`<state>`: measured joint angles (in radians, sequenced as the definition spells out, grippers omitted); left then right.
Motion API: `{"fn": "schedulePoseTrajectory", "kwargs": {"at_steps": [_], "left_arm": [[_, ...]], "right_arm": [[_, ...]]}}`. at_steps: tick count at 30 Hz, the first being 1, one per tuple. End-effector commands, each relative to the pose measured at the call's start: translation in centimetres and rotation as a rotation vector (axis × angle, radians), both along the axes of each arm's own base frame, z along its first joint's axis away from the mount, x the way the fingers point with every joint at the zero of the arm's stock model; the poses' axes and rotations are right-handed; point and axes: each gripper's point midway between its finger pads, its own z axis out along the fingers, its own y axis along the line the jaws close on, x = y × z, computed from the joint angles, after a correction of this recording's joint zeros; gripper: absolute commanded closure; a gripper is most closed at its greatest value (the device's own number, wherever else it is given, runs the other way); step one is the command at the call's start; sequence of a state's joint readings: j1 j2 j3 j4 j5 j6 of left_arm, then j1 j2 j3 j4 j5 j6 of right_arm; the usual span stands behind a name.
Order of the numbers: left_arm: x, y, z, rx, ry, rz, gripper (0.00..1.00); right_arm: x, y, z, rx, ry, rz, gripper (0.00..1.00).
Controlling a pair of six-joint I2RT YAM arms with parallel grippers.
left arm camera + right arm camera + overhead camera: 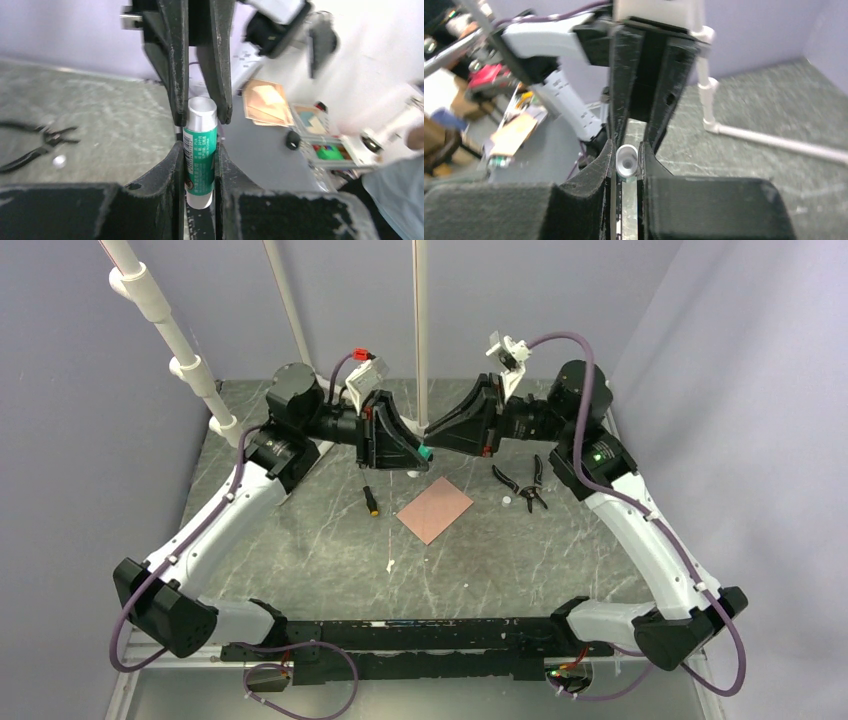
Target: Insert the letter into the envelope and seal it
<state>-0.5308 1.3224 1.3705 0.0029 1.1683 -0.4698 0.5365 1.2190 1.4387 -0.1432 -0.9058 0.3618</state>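
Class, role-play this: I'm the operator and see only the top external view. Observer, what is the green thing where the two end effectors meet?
Observer: The left wrist view shows the left end effector shut on a green-labelled glue stick.
Operator: And the right one?
Observer: The right wrist view shows the right end effector closed around the stick's pale end.
Operator: Is the cap off?
Observer: From the left wrist view, it looks to be off the stick.

Top external view is looking down from above and behind both arms (230, 510), taking in the whole desk (300, 540). Each wrist view is looking along its own pincer at close range, facing the other; left pincer (199, 146) and right pincer (626, 150) views are sharing one glue stick (200, 165).
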Motion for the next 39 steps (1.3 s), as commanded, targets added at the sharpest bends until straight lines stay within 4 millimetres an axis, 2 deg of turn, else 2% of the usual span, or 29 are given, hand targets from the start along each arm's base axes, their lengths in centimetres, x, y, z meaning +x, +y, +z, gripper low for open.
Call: {"fn": "schedulePoseTrajectory", "kwargs": {"at_steps": [1, 3, 5, 6, 7, 8, 9, 10, 12, 15, 18, 26, 28, 32, 33, 35, 37, 39], "left_arm": [[-4.4, 1.3, 4.1, -0.107, -0.12, -0.231, 0.98], [-4.7, 1.5, 4.5, -0.107, -0.134, -0.243, 0.98], [-4.2, 1.3, 4.5, -0.104, -0.134, -0.205, 0.97], [-3.5, 1.1, 4.3, -0.096, -0.133, -0.163, 0.98], [-2.0, 0.6, 4.6, -0.097, -0.144, -0.063, 0.98], [-0.9, 0.5, 4.1, -0.073, -0.141, 0.006, 0.97], [0.5, 0.3, 3.4, -0.049, -0.131, 0.092, 0.98], [2.4, 0.3, 3.1, -0.038, -0.122, 0.207, 0.97], [4.6, 0.6, 2.7, -0.039, -0.136, 0.34, 0.98], [5.3, 0.7, 3.0, -0.066, -0.132, 0.388, 0.97], [5.3, 0.3, 3.0, -0.06, -0.115, 0.357, 0.98], [5.0, 0.4, 2.5, -0.053, -0.107, 0.347, 0.98], [4.8, 0.4, 2.6, -0.055, -0.107, 0.341, 0.98], [3.6, 0.3, 2.9, -0.052, -0.101, 0.283, 0.98], [3.0, 0.3, 3.0, -0.049, -0.099, 0.25, 0.97], [1.5, 0.2, 3.2, -0.053, -0.094, 0.149, 0.98], [-0.5, 0.3, 3.8, -0.074, -0.099, 0.024, 0.98], [-2.4, 0.6, 4.4, -0.101, -0.103, -0.095, 0.98]], "right_arm": [[-8.2, -1.2, 2.3, 0.022, -0.268, 0.44, 1.0], [-7.6, -1.1, 2.8, 0.024, -0.278, 0.377, 1.0], [-5.7, -0.8, 3.7, 0.038, -0.246, 0.236, 1.0], [-3.9, -0.5, 4.2, 0.053, -0.197, 0.123, 0.84], [-2.1, -0.4, 4.8, 0.08, -0.133, 0.016, 0.6], [0.1, -0.4, 5.2, 0.114, -0.043, -0.105, 0.43], [2.2, -0.4, 5.2, 0.142, 0.067, -0.206, 0.34], [3.6, -0.4, 4.8, 0.154, 0.162, -0.271, 0.29], [6.1, -0.5, 3.2, 0.153, 0.297, -0.405, 0.25], [7.1, -0.4, 2.3, 0.171, 0.341, -0.465, 0.23], [7.0, 0.4, 2.5, 0.151, 0.346, -0.422, 0.28], [7.5, 1.0, 2.1, 0.112, 0.364, -0.417, 0.88], [7.3, 1.1, 2.1, 0.106, 0.356, -0.399, 1.0], [5.1, 1.6, 3.0, 0.078, 0.213, -0.264, 1.0], [4.0, 1.7, 3.2, 0.071, 0.149, -0.202, 1.0], [0.4, 1.7, 4.0, 0.079, -0.025, -0.015, 1.0], [-2.6, 1.3, 3.8, 0.085, -0.142, 0.135, 1.0], [-4.4, 0.8, 4.0, 0.093, -0.215, 0.212, 1.0]]}}
